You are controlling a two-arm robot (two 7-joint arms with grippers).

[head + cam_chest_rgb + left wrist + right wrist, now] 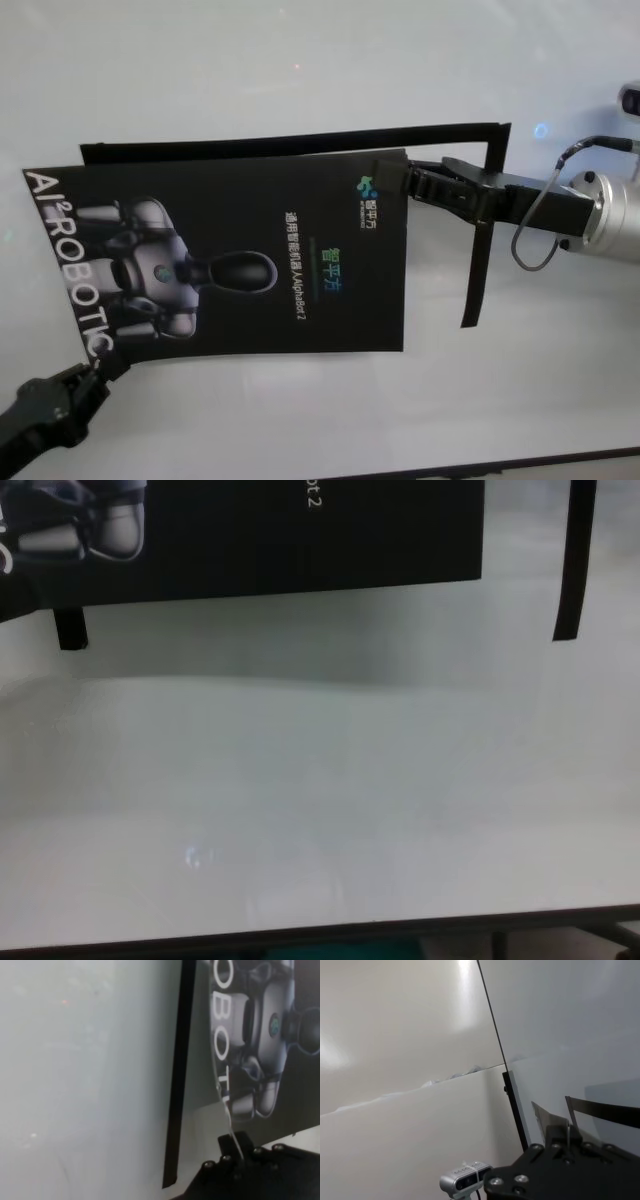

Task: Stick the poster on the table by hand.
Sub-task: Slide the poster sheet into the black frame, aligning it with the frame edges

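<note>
The poster [240, 260], a black glossy sheet with a grey-white robot picture and white letters, lies spread over the middle of the white table [300, 60]. My left gripper [98, 372] is shut on its near-left corner; the left wrist view shows the sheet's edge pinched between the black fingers [235, 1152], with the robot picture [270, 1035] beyond. My right gripper [400, 185] is shut on the poster's far-right corner; in the right wrist view [565, 1142] it holds a thin sheet edge. The chest view shows the poster's near edge [300, 530] with a soft shadow on the table [320, 780].
A thin black strip [300, 148] runs along the poster's far side and another [485, 230] hangs down by my right gripper; it also shows in the chest view [575, 560]. A strip [177, 1075] lies under the poster's left. The table's dark front edge [320, 932] is near.
</note>
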